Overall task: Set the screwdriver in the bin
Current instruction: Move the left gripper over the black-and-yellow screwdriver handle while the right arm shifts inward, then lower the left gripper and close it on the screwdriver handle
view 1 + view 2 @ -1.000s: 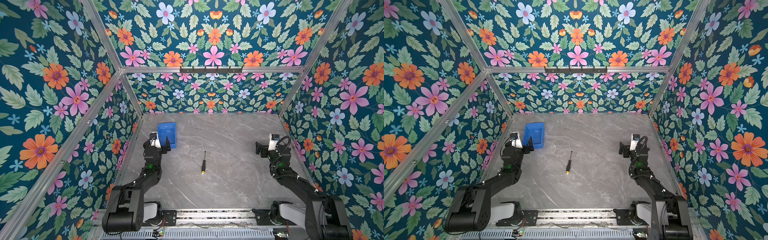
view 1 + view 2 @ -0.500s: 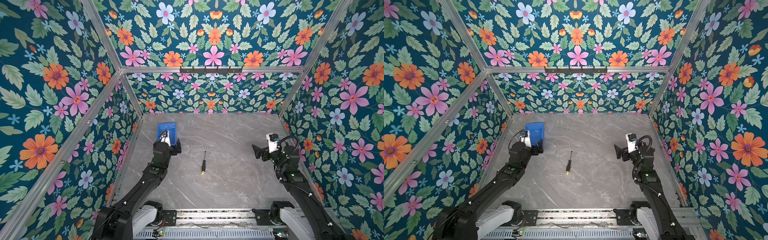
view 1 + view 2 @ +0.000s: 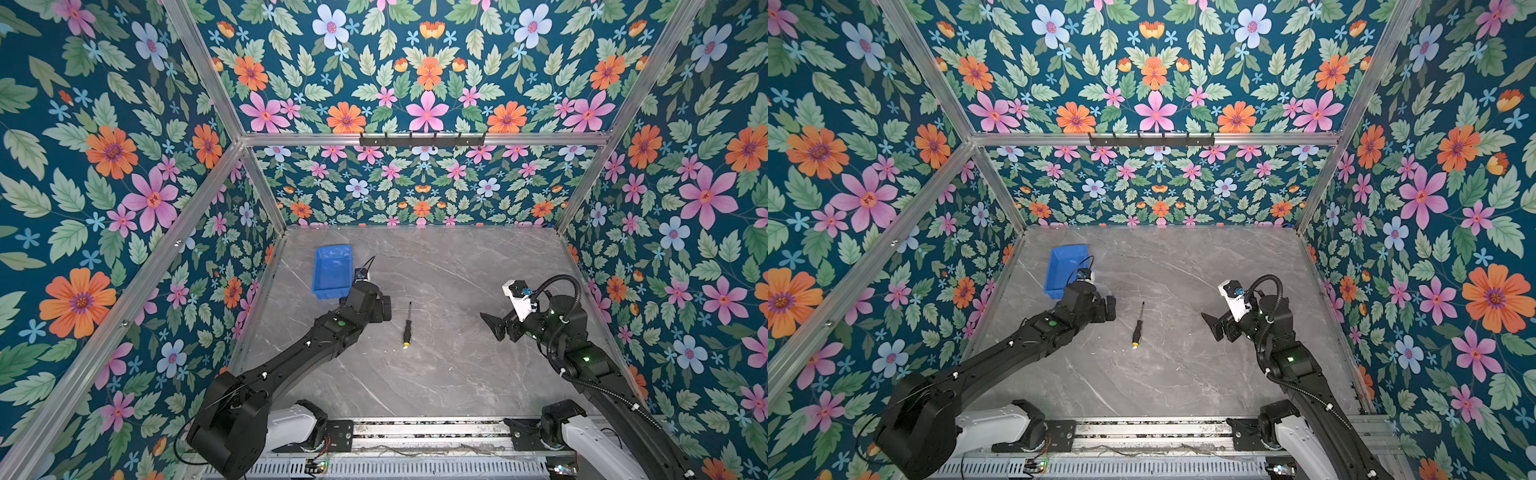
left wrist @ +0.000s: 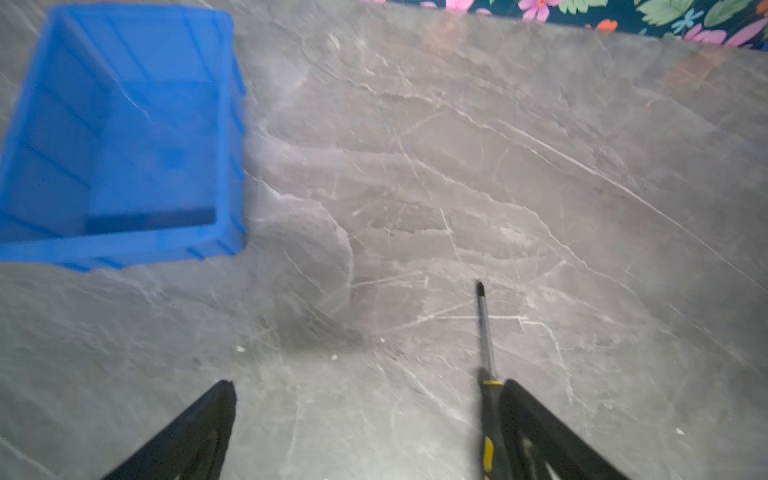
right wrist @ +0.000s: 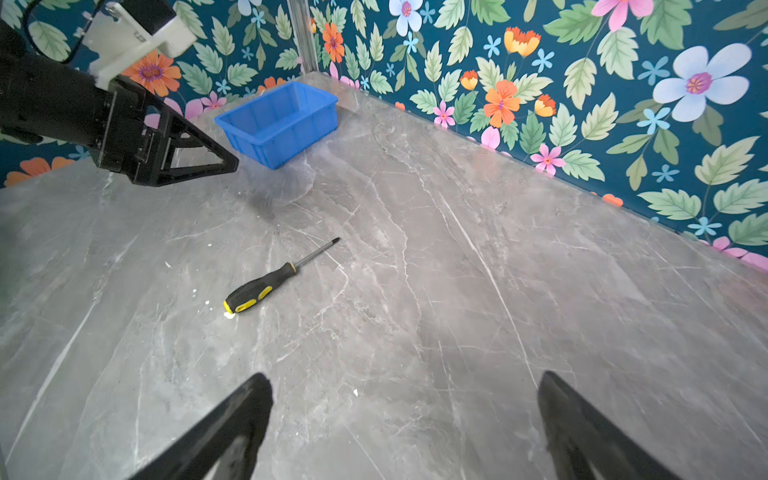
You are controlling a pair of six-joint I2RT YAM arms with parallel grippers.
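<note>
Since one second ago: left arm has swung out from the left edge of the desk (image 3: 457,374) toward its middle, and the right arm has come inward from the right edge. Screwdriver and bin have not shifted.

Left pincer (image 4: 368,386): jaws wide, holding nothing. In its wrist view the screwdriver (image 4: 486,345) handle runs just along the inner side of one finger. The right wrist view shows this pincer raised above the desk, clear of the tool.

Right pincer (image 5: 404,381): jaws wide, holding nothing, well apart from the tool, toward the right edge.

Screwdriver lies flat on the desk near the middle in both top views. Its shaft points to the far edge and its cap to the near edge. Thin grey metal shaft, dark tip; black handle with a textured grip, yellow inserts, yellow collar ring, yellow end cap. A few white specks lie on the desk by the cap.

Bin (image 3: 332,294): near the far-left corner, upright, well apart from the screwdriver. Blue plastic, rectangular, open top, rolled rim, ribbed outer walls. Its interior shows only its own floor and walls.

Desk surface: smooth grey marble pattern with white veins.
</note>
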